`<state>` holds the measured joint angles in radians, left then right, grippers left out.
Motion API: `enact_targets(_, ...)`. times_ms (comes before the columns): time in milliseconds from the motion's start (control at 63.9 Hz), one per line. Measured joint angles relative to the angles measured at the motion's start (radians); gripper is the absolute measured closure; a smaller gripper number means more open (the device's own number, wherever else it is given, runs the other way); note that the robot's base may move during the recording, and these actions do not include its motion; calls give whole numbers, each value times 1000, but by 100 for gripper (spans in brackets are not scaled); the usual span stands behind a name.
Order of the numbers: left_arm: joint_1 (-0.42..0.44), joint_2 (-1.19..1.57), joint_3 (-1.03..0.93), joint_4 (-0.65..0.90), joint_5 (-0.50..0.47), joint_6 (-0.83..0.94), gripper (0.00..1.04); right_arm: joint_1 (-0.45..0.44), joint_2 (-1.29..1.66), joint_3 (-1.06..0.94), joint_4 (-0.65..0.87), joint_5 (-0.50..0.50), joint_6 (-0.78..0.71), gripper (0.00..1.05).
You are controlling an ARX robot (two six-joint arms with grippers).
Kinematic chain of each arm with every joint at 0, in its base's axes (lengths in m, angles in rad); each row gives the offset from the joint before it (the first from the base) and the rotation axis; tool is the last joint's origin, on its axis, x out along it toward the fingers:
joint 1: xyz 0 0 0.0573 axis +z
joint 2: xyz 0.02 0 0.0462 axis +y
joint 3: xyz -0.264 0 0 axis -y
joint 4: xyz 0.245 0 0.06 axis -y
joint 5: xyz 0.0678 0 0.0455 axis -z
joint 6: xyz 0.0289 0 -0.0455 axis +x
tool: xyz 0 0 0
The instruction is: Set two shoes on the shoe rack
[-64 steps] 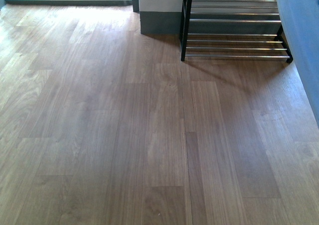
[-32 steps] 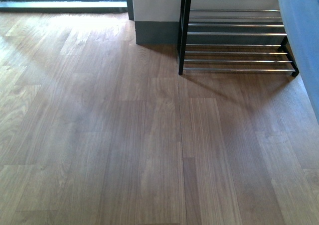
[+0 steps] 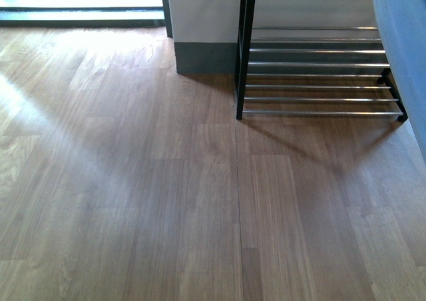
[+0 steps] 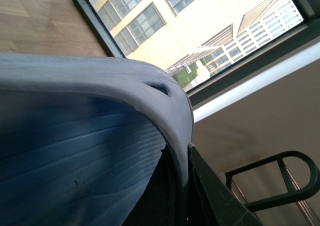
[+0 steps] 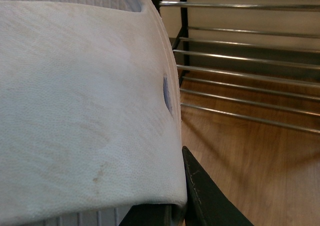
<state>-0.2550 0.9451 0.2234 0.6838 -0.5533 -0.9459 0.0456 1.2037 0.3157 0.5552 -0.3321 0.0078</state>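
Two slides carried, and the shoe rack has come nearer

The left end effector (image 4: 183,198) is closed on the edge of a pale blue slide (image 4: 75,151), with a window (image 4: 200,31) behind it. In the front view the wooden floor (image 3: 133,181) is bare. The shoe rack (image 3: 319,113) stands lower and larger there than a second ago, so I judge the robot has moved closer. The right end effector (image 5: 178,210) grips a whitish slide (image 5: 75,101) near the lower rods of the rack. No shoe is on the rack yet.
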Motion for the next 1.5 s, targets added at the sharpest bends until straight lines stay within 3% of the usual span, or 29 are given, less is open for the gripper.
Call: enact_targets(1503, -2, 0, 0, 0, 3, 0, 103, -5, 1, 0, 0, 6, 0, 103)
